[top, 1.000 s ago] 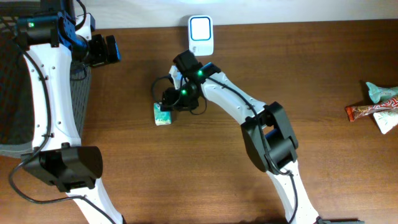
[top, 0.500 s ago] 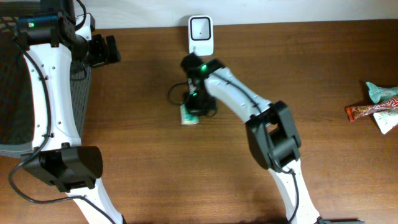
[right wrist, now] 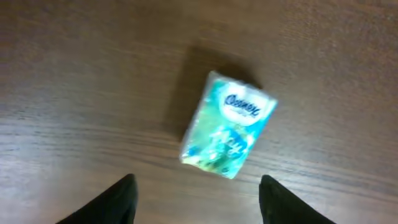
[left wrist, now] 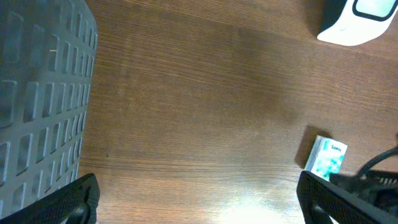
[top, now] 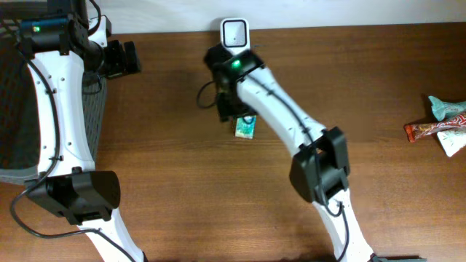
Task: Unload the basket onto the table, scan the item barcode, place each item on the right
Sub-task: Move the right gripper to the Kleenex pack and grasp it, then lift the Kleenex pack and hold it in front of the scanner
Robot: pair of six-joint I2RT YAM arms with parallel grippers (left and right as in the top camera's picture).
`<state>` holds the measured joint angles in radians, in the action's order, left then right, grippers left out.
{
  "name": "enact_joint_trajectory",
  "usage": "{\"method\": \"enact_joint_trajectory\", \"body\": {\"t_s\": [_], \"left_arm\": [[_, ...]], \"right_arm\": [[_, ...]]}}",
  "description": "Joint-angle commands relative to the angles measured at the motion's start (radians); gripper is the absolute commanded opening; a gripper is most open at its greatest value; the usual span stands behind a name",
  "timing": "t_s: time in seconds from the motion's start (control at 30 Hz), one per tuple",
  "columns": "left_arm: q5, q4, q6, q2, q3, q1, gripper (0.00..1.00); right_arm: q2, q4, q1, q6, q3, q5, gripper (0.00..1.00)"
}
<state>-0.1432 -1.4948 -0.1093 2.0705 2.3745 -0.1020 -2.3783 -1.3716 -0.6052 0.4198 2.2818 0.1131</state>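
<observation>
Teal-and-white soft plastic tissue packet [top: 245,127] lay flat on the brown wooden table [top: 378,87], printed face up, free of both grippers. It sat toward the middle of the table, on the near side of the white, rounded barcode scanner [top: 235,36] that stood at the table's back edge, and apart from it.

The right gripper [top: 231,109] hung just beside the packet in the overhead view, between packet and scanner. In its own wrist camera (a blurred picture) the right gripper [right wrist: 202,202] had its two black fingers [right wrist: 121,200] spread, one at each lower corner of the picture. The packet [right wrist: 228,124] lay on the wood beyond the tips, tilted and touched by neither.

The left gripper [top: 124,58] was held well away at the far left of the table, next to the grey mesh basket [top: 14,109]. Its wrist camera showed the left gripper [left wrist: 202,202] with fingers [left wrist: 78,200] spread wide and only bare wood between them. The basket's grid wall [left wrist: 37,93] filled the left of that picture, a corner of the scanner [left wrist: 360,22] showed at top right and the packet [left wrist: 326,158] at lower right.

At the table's right edge lay a small heap of snack wrappers [top: 440,131], one red-brown and one teal, well apart from both arms.
</observation>
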Motion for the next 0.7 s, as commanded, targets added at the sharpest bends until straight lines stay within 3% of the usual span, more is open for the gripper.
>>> {"method": "enact_joint_trajectory", "body": {"t_s": [0.0, 0.33, 0.4, 0.5, 0.67], "left_arm": [[-0.007, 0.002, 0.010, -0.004, 0.000, -0.003, 0.99], [-0.007, 0.002, 0.010, -0.004, 0.000, -0.003, 0.99], [-0.007, 0.002, 0.010, -0.004, 0.000, -0.003, 0.99], [-0.006, 0.002, 0.010, -0.004, 0.000, -0.003, 0.99], [-0.007, 0.002, 0.010, -0.004, 0.000, -0.003, 0.99]], "right_arm": [[-0.052, 0.031, -0.067, 0.139, -0.040, 0.244, 0.56], [-0.082, 0.209, -0.086, 0.139, -0.207, 0.248, 0.48], [-0.082, 0.206, -0.082, 0.138, -0.207, 0.262, 0.40], [-0.082, 0.200, -0.074, 0.135, -0.207, 0.262, 0.04], [-0.058, 0.125, -0.064, 0.034, -0.109, 0.195, 0.04]]}}
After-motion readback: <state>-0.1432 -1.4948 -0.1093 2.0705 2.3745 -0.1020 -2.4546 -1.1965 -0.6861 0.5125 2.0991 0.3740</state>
